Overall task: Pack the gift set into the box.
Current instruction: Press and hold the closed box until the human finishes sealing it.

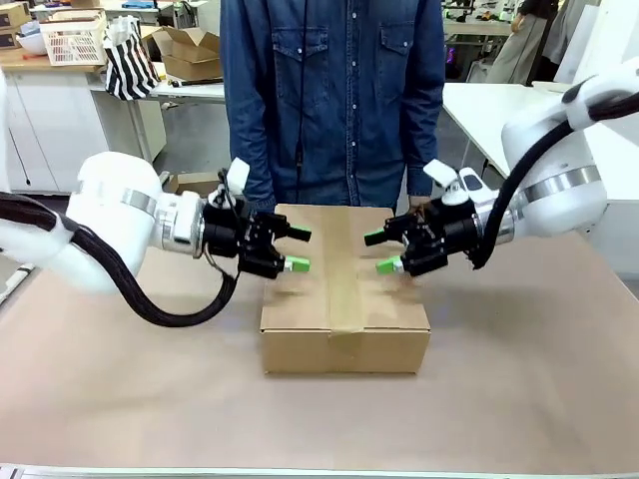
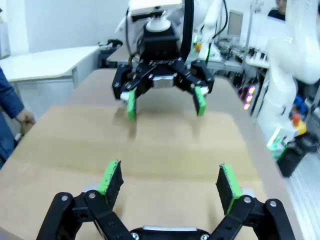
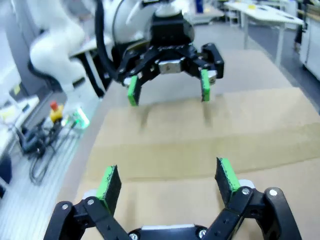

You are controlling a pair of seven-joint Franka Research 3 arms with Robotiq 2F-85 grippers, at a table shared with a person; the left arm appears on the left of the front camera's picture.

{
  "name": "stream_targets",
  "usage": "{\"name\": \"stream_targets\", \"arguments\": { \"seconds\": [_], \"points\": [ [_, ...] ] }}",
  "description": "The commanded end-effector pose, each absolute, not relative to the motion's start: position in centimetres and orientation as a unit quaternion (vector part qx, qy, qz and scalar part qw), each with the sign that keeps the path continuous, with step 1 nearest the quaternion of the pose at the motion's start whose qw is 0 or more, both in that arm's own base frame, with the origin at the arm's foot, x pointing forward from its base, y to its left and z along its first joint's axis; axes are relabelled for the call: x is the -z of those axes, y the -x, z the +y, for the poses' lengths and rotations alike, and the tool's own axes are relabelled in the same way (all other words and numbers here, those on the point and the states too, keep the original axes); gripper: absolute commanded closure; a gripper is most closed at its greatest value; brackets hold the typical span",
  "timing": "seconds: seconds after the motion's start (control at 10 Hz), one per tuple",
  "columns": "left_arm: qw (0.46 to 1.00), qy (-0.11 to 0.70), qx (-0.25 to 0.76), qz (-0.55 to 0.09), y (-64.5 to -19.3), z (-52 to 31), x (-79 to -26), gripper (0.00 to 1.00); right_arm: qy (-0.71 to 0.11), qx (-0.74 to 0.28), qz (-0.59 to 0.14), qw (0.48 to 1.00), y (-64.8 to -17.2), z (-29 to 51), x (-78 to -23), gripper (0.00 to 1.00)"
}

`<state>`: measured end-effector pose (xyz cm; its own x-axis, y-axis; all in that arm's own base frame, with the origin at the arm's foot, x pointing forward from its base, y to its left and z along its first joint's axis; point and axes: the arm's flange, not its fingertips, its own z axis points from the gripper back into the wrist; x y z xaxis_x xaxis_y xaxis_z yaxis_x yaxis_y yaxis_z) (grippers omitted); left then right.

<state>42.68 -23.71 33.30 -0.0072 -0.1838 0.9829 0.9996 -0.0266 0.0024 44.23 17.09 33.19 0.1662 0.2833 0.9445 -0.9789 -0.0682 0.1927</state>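
Front view: we judge packing finished; the box sits taped shut, our left gripper and right gripper spread empty above it.

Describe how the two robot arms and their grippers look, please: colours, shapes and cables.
Both arms are white and rounded, with a silver ring before the wrist. A thick black cable loops beneath the left arm; another runs along the right arm. The left gripper and the right gripper are black linkages whose fingers carry green pads.
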Motion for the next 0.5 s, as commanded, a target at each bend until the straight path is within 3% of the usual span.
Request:
{"name": "stream_targets", "arguments": {
  "seconds": [0.0,0.1,0.2,0.3,0.4],
  "points": [
    [0.579,0.515,0.489,-0.4,-42.1,-22.0,-38.4,0.0,-0.549,-0.41,-0.338,0.645,-43.3,18.1,-38.7,0.0],
    [0.613,0.557,0.43,-0.36,-40.8,-21.4,-39.6,0.0,-0.588,-0.328,-0.304,0.674,-41.5,18.0,-40.0,0.0],
    [0.626,0.603,0.388,-0.307,-38.6,-20.6,-40.1,0.0,-0.63,-0.281,-0.269,0.672,-39.1,17.3,-41.0,0.0],
    [0.63,0.633,0.363,-0.266,-36.5,-20.0,-40.4,0.0,-0.651,-0.251,-0.214,0.683,-36.8,16.3,-41.4,0.0],
    [0.624,0.666,0.33,-0.242,-34.6,-18.7,-40.4,0.0,-0.648,-0.199,-0.204,0.707,-34.5,14.6,-41.4,0.0]
  ]
}}
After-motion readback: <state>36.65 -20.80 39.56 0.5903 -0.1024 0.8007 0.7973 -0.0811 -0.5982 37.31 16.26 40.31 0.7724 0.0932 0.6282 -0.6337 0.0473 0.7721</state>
